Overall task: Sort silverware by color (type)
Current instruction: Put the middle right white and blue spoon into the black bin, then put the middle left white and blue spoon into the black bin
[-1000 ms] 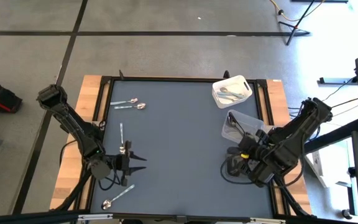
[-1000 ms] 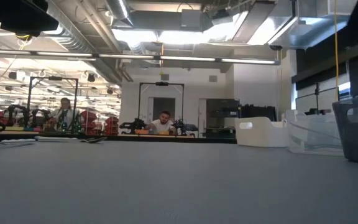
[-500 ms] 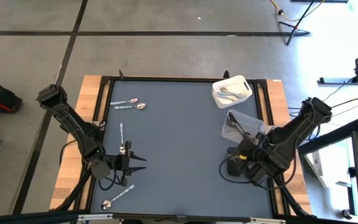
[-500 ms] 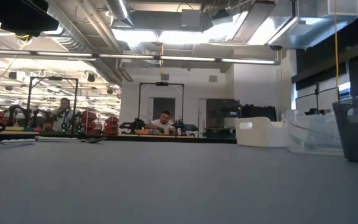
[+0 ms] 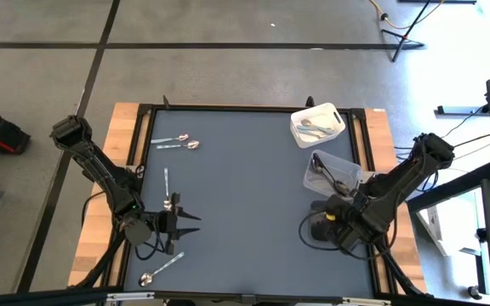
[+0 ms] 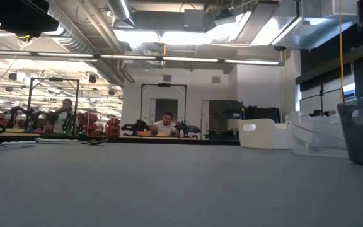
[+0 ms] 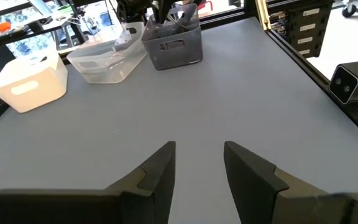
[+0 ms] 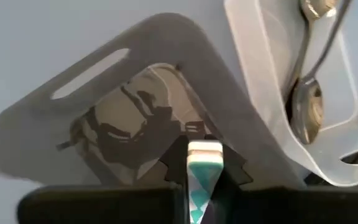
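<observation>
We see our left tool point(image 5: 185, 223) well above the surface's point(image 5: 245, 187) left side, its fingers point(image 7: 160, 171) spread with nothing between them. Four spoons lie near it: two point(image 5: 177, 142) toward the far left corner, one point(image 5: 167, 189) just beside the tool, one point(image 5: 161, 269) at the near edge. Our right tool point(image 5: 320, 228) hangs over the dark bin point(image 8: 123, 118); we cannot tell its grip. More spoons lie in the clear bin point(image 5: 334, 172) and white bin point(image 5: 317, 124).
</observation>
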